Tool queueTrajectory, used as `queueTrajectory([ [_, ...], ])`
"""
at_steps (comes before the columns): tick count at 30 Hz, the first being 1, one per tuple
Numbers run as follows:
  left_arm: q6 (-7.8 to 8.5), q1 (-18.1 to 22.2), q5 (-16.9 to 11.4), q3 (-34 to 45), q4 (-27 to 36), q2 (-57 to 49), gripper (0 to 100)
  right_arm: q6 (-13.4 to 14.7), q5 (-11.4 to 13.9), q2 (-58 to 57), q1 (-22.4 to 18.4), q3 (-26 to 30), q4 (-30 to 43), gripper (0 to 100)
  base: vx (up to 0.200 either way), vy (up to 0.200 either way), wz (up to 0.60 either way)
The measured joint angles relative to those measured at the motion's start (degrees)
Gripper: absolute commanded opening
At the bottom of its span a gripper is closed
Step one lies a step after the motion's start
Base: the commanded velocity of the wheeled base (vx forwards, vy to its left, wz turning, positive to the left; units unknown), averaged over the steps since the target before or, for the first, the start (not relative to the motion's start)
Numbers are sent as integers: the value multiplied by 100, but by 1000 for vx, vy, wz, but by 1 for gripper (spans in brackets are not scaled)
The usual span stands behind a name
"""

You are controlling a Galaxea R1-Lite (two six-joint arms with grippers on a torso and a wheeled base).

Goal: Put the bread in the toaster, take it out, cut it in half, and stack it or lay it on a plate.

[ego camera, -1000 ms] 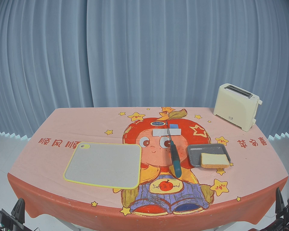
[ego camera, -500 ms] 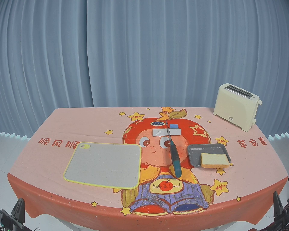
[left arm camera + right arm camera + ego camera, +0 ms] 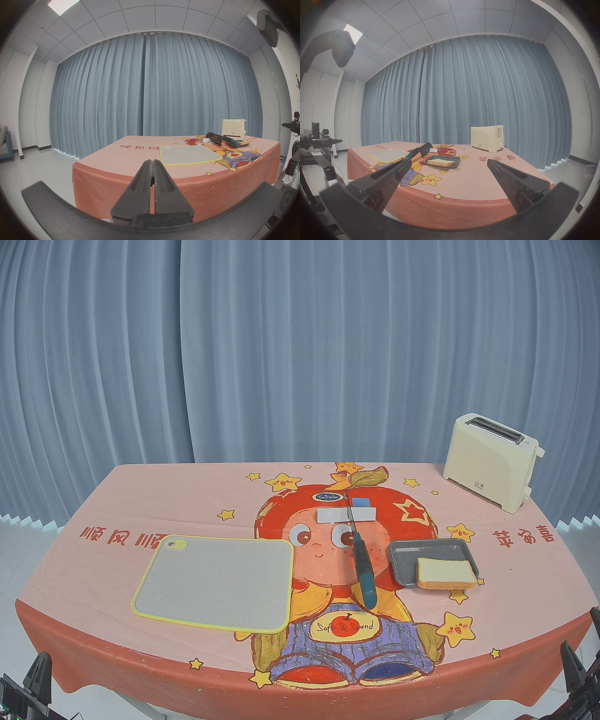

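Note:
A slice of bread [image 3: 445,573] lies in a dark grey tray [image 3: 403,552] right of the table's middle. At the far right corner stands the cream toaster [image 3: 492,461], slots up. A teal-handled knife [image 3: 362,562] lies on the cloth between the tray and a grey, yellow-rimmed cutting board [image 3: 215,582]. My left gripper [image 3: 152,165] hangs shut and empty just off the table's near left edge. My right gripper [image 3: 449,162] is open and empty off the near right corner, facing the bread [image 3: 441,162] and the toaster [image 3: 487,138].
The table wears a pink cartoon cloth [image 3: 156,502] and its front edge curves toward me. A blue curtain [image 3: 300,346] closes off the back. White tape strips [image 3: 345,514] sit under the knife's blade.
At the head view's bottom right, the right gripper's fingers have moved further into view. Nothing on the table has moved, and the left gripper is still.

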Motion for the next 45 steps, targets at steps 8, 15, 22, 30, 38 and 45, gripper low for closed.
queueTrajectory([
  [8, 0, -2, 0, 0, 0, 0, 0, -63, 117, 467, -20, -127, -11, 100, 0, 0, 0],
  [15, 0, -5, -2, 0, 0, 0, 0, -74, 783, 918, -46, -301, -9, 100, 0, 0, 0],
  [22, 0, -2, 0, 0, 0, 0, 0, -439, 1273, 1425, -61, -395, -4, 100, 0, 0, 0],
  [30, 0, -2, 0, 0, 0, 0, 0, -518, 1601, 2258, -55, -714, -26, 100, 0, 0, 0],
  [38, 0, -5, 0, 0, 0, 0, 0, -617, 1648, 3115, 226, -1125, -99, 100, 0, 0, 0],
  [45, -1, 0, -2, 0, 0, 0, 0, -636, 1613, 3810, 628, -1089, -118, 100, 0, 0, 0],
])
